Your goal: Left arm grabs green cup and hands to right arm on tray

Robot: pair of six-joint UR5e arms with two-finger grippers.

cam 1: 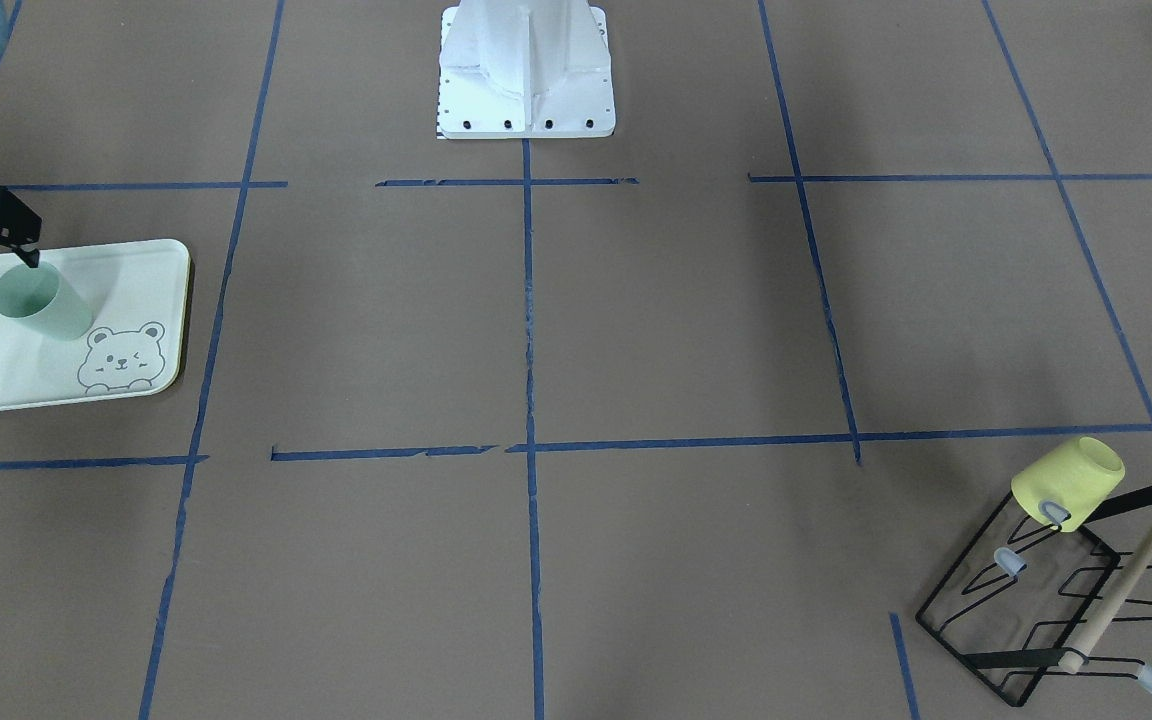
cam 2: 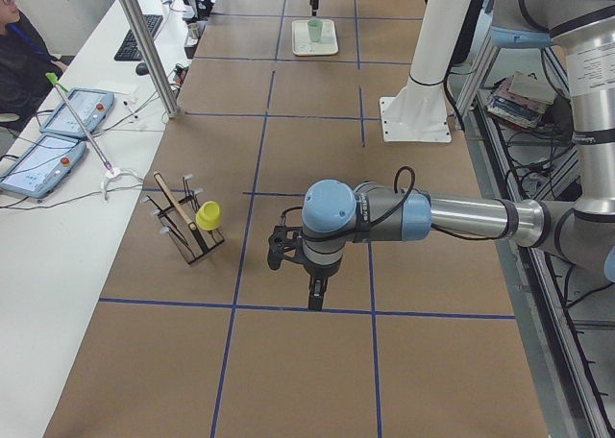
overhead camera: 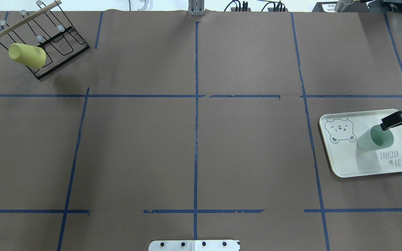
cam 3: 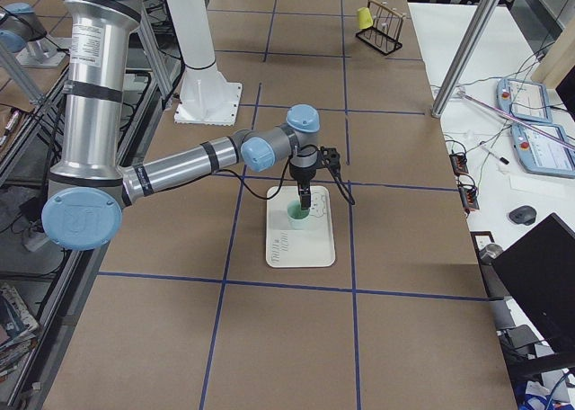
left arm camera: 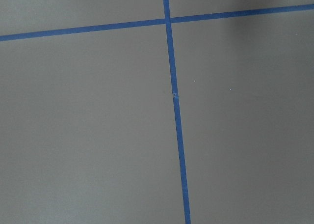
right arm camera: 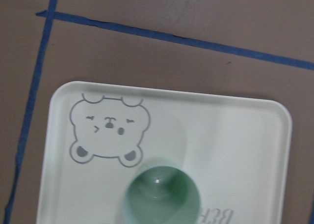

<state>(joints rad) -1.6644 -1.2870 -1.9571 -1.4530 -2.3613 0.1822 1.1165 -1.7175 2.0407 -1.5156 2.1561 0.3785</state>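
The green cup (cam 1: 46,305) stands upright on the tray (cam 1: 136,290), beside the bear drawing. It also shows in the overhead view (overhead camera: 375,139), on the tray (overhead camera: 347,157) at the right edge. My right gripper (cam 1: 33,262) points down with its tips at the cup's rim (overhead camera: 386,125) and is open. The right wrist view looks down into the cup (right arm camera: 162,194); no fingers show there. My left gripper (cam 2: 317,299) hangs far from the cup, well above the table near a tape line. It shows only in the exterior left view, so I cannot tell its state.
A pale yellow cup (overhead camera: 26,55) hangs on a black wire rack (overhead camera: 58,38) with a wooden bar, at the table corner on my far left. Blue tape lines grid the brown table. The white robot base (cam 1: 526,70) stands at mid table edge.
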